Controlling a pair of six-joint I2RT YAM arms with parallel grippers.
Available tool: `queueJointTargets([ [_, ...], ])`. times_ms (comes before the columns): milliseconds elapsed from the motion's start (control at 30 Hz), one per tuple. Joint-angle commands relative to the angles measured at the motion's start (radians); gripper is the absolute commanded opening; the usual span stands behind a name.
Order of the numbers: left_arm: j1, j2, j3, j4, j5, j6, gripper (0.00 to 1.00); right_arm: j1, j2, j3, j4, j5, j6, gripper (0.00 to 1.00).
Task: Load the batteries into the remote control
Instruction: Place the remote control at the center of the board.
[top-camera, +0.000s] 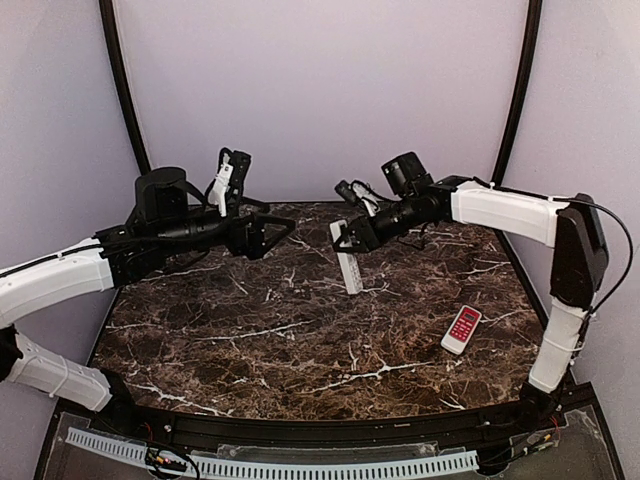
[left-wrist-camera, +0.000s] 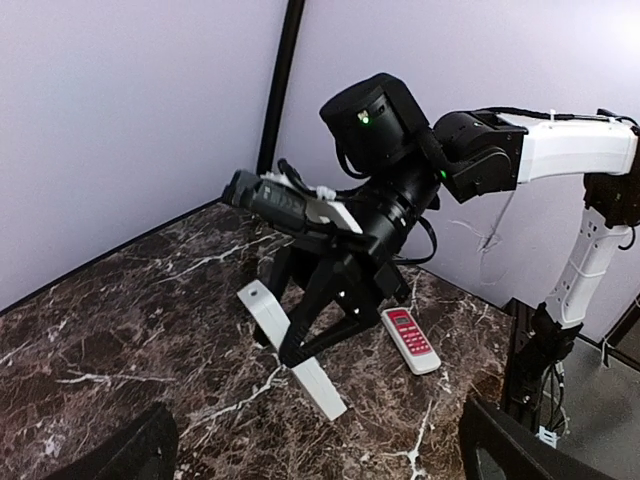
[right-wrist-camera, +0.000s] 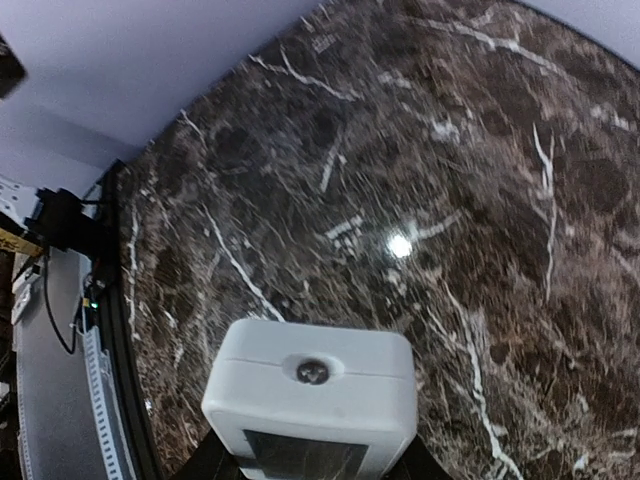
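The long white remote control (top-camera: 349, 262) is held in my right gripper (top-camera: 350, 242), which is shut on its upper half. It hangs tilted over the back middle of the table, with its lower end close to the surface. In the left wrist view the remote (left-wrist-camera: 318, 385) slants down from the right gripper (left-wrist-camera: 288, 348). The right wrist view shows its end face (right-wrist-camera: 312, 392) with a small emitter and a dark display between the black fingers (right-wrist-camera: 207, 462). My left gripper (top-camera: 278, 232) is open and empty, left of the remote. No batteries are visible.
A shorter red-and-white remote (top-camera: 462, 329) lies on the marble table (top-camera: 260, 340) at the right, also seen in the left wrist view (left-wrist-camera: 410, 340). Black frame posts and purple walls close in the back and sides.
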Motion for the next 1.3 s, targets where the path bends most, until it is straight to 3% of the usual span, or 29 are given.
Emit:
queueJointTargets([
  [0,0.041,0.007,-0.033,-0.110,-0.110,-0.046,0.99,0.026,0.106,0.103,-0.303,0.228,-0.085,0.11],
  [433,0.097,0.028,-0.038,-0.150,-0.107,-0.009,0.99,0.085,0.401,0.346,-0.523,0.512,-0.102,0.11],
  [967,0.102,0.065,-0.036,-0.188,-0.127,-0.016,0.99,0.096,0.582,0.506,-0.579,0.543,-0.113,0.16],
  [1267,0.102,0.106,-0.008,-0.246,-0.179,-0.012,0.98,0.106,0.609,0.512,-0.576,0.535,-0.114,0.22],
])
